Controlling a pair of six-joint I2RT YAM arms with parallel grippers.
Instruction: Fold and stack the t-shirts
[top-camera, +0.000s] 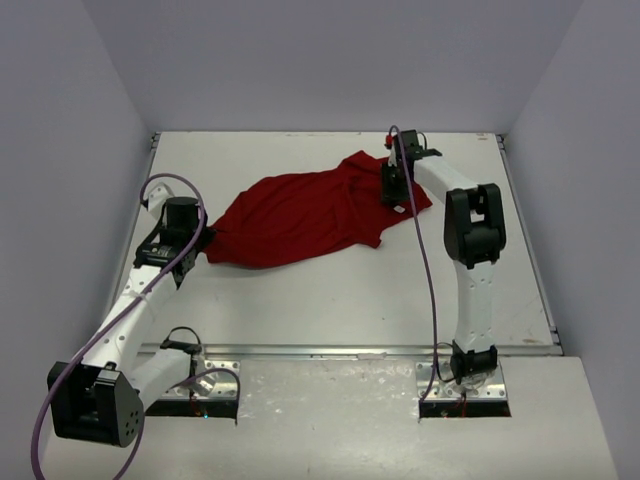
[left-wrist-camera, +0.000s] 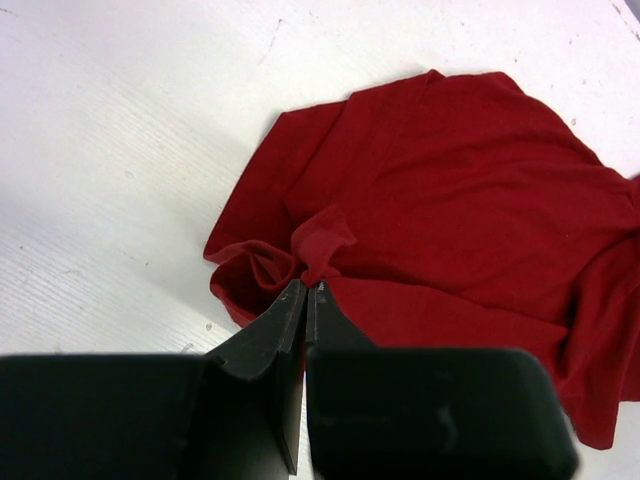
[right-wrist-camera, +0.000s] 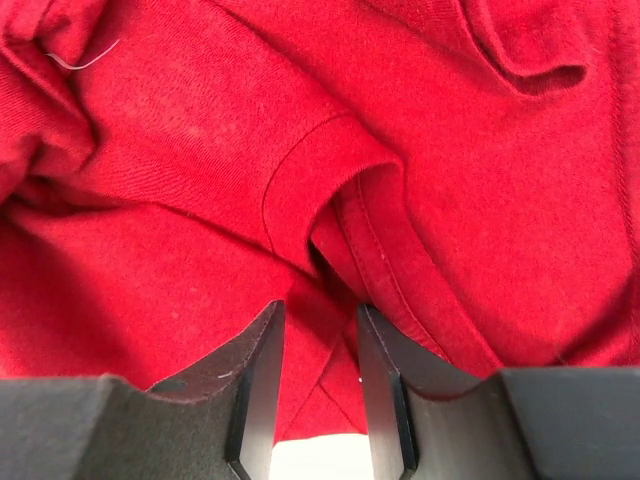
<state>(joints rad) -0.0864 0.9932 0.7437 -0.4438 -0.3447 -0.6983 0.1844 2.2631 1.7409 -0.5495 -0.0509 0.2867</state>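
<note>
The deep-red t-shirt (top-camera: 300, 215) lies crumpled and spread across the middle of the white table (top-camera: 330, 300). My left gripper (top-camera: 205, 240) is at the shirt's left edge. In the left wrist view the left gripper (left-wrist-camera: 306, 287) is shut on a puckered pinch of the shirt (left-wrist-camera: 450, 200). My right gripper (top-camera: 396, 196) is over the shirt's right end. In the right wrist view the right gripper (right-wrist-camera: 318, 310) has its jaws apart, straddling a hemmed fold of the shirt (right-wrist-camera: 200, 130).
The table has a raised far edge (top-camera: 330, 133) and grey walls on three sides. A metal rail (top-camera: 350, 350) runs along the near edge by the arm bases. Bare table shows in front of the shirt.
</note>
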